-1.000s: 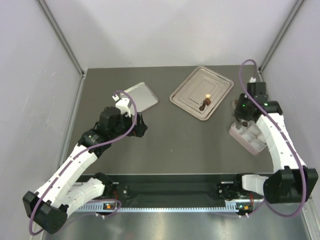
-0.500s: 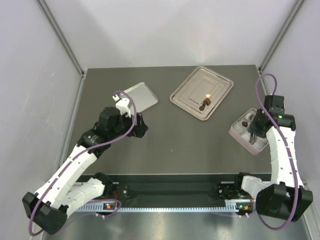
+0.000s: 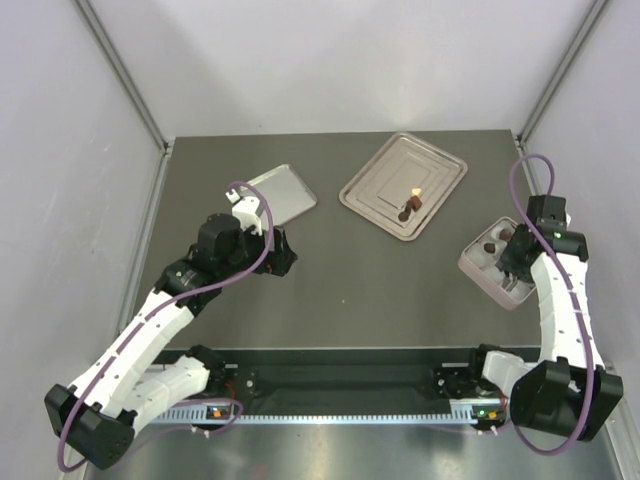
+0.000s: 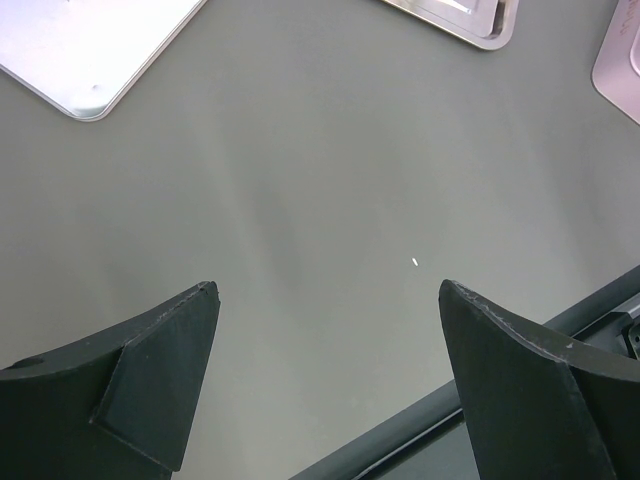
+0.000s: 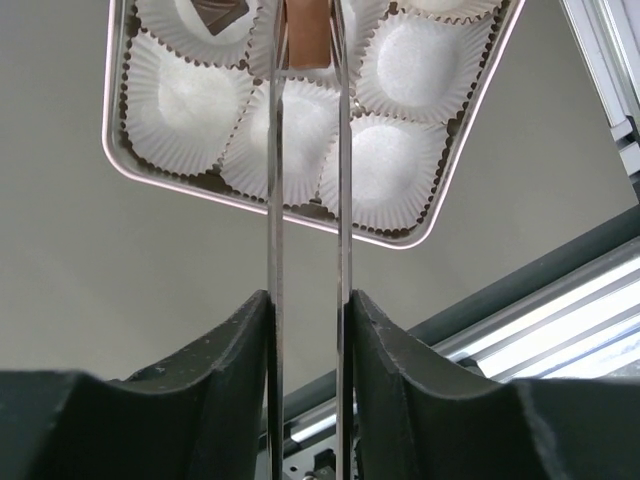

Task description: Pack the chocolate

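The open pink box [image 3: 476, 266] with white paper cups stands at the right; its rim [image 5: 110, 130] fills the top of the right wrist view. My right gripper [image 3: 512, 262] hangs over it, and its long metal blades [image 5: 307, 20] are opening around a brown chocolate piece [image 5: 306, 40] above a middle cup. A dark piece [image 5: 220, 10] lies in a neighbouring cup, also seen from above [image 3: 488, 244]. A tan chocolate [image 3: 413, 199] and a dark one [image 3: 404, 214] lie on the large silver tray [image 3: 385, 170]. My left gripper [image 3: 283, 255] is open over bare table [image 4: 328, 288].
A small silver tray [image 3: 285, 190] lies at the back left, near my left gripper [image 4: 90, 40]. The large tray's corner [image 4: 460, 15] and the pink box's edge [image 4: 620, 70] show in the left wrist view. The dark front rail [image 3: 340, 375] runs along the near edge.
My right arm has swung forward from beside the box to over its cups, carrying the brown piece. The left arm has not moved.
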`<control>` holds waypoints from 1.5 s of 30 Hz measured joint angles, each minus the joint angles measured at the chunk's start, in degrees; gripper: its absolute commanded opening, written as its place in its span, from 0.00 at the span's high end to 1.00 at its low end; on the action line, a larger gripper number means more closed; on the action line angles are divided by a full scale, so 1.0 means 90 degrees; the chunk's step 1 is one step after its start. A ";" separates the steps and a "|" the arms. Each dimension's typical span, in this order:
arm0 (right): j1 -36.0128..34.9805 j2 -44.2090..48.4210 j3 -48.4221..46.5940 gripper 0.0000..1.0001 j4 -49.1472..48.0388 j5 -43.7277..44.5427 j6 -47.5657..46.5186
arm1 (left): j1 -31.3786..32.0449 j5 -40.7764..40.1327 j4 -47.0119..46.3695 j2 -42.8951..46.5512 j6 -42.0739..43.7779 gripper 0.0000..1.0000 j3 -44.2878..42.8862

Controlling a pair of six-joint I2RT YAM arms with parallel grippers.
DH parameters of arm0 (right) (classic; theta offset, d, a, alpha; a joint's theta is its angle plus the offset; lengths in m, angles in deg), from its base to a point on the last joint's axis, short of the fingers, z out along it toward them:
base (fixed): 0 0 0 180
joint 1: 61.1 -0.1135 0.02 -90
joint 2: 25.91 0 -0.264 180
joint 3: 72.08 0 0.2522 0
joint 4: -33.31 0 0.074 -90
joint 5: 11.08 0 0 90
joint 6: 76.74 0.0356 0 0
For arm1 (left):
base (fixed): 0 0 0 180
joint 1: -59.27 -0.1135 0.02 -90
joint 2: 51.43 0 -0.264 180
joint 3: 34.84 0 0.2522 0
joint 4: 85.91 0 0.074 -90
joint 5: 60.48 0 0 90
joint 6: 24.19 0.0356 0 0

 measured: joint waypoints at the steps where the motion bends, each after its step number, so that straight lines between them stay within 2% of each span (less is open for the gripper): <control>1: 0.0007 -0.0017 0.0002 0.61 -0.0017 0.0012 -0.0002 | 0.0000 -0.0002 0.0000 0.0000 0.0000 0.04 0.0000; 14: -0.0007 -0.0090 -0.0102 0.60 -0.0158 0.0051 -0.0010 | 0.0005 -0.0007 0.0000 -0.0002 0.0000 0.04 0.0000; 18: -0.0250 -0.0092 -0.0352 0.60 -0.0255 -0.0010 0.0056 | 0.0005 -0.0019 0.0000 -0.0005 0.0000 0.04 0.0000; 21: -0.0777 -0.0202 -0.0520 0.58 -0.0427 -0.0029 0.0138 | 0.0005 -0.0024 0.0000 -0.0007 0.0000 0.04 0.0000; 25: -0.1902 -0.0782 -0.0833 0.57 -0.0818 -0.0049 0.0080 | 0.0005 -0.0027 0.0000 -0.0044 0.0000 0.04 0.0000; 29: -0.2518 -0.1566 -0.1161 0.57 -0.1297 -0.0168 -0.0192 | 0.0005 -0.0029 0.0000 -0.0056 0.0000 0.04 0.0000; 38: -0.2608 -0.2973 -0.1914 0.57 -0.1863 -0.0573 -0.1027 | 0.0005 -0.0063 0.0000 -0.0058 0.0000 0.04 0.0000; 45: -0.2732 -0.3449 -0.2212 0.57 -0.1916 -0.0724 -0.1474 | 0.0005 -0.0085 0.0000 -0.0063 0.0000 0.04 0.0000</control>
